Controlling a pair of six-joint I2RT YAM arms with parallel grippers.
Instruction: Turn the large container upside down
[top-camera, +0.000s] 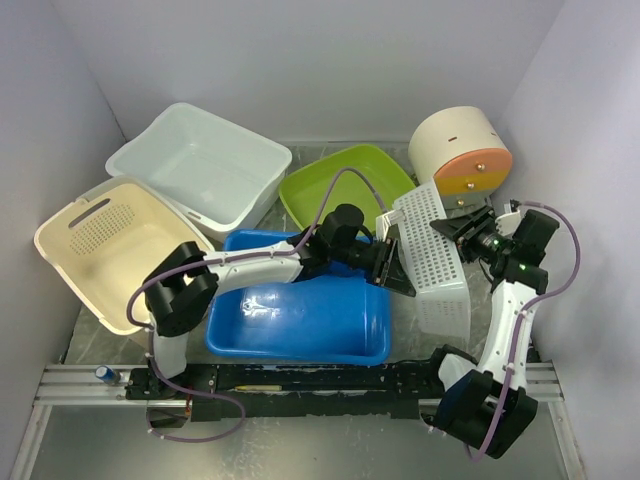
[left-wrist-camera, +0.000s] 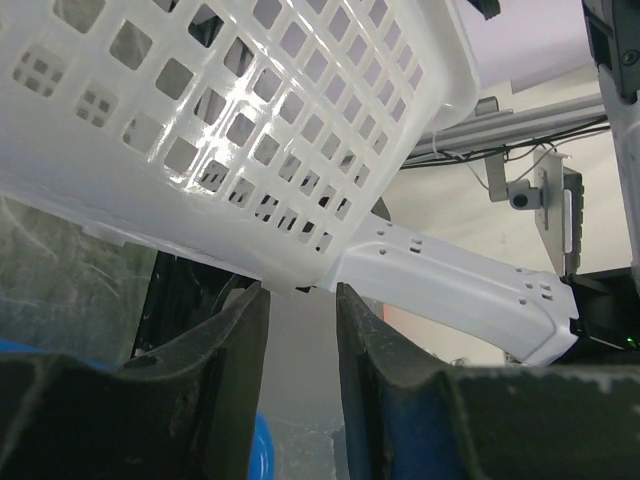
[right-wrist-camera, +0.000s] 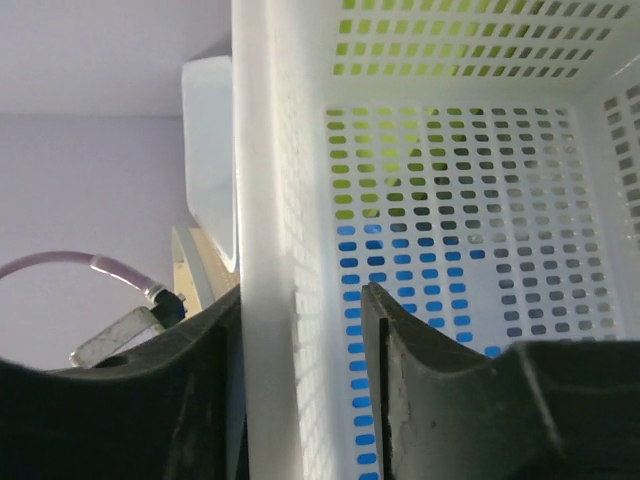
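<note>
The left arm (top-camera: 240, 268) and the right arm (top-camera: 505, 320) share one build: smooth white link shells between bulky black joint housings. A thin mauve cable (top-camera: 345, 171) loops off the left arm, and a matching one (top-camera: 572, 245) off the right. The left tool (left-wrist-camera: 298, 295) and right tool (right-wrist-camera: 300, 292) have matt black, scuffed, dusty fingers. Small green lights (top-camera: 497, 243) glow on the right wrist.

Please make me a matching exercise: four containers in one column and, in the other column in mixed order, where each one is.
1 blue tub
2 green tub
3 cream basket
4 white basket

A at the left edge
B at the right pincer
C in the middle, by the arm bases
D behind the blue tub

Pairs: 1-C, 2-D, 3-A, 4-B
</note>
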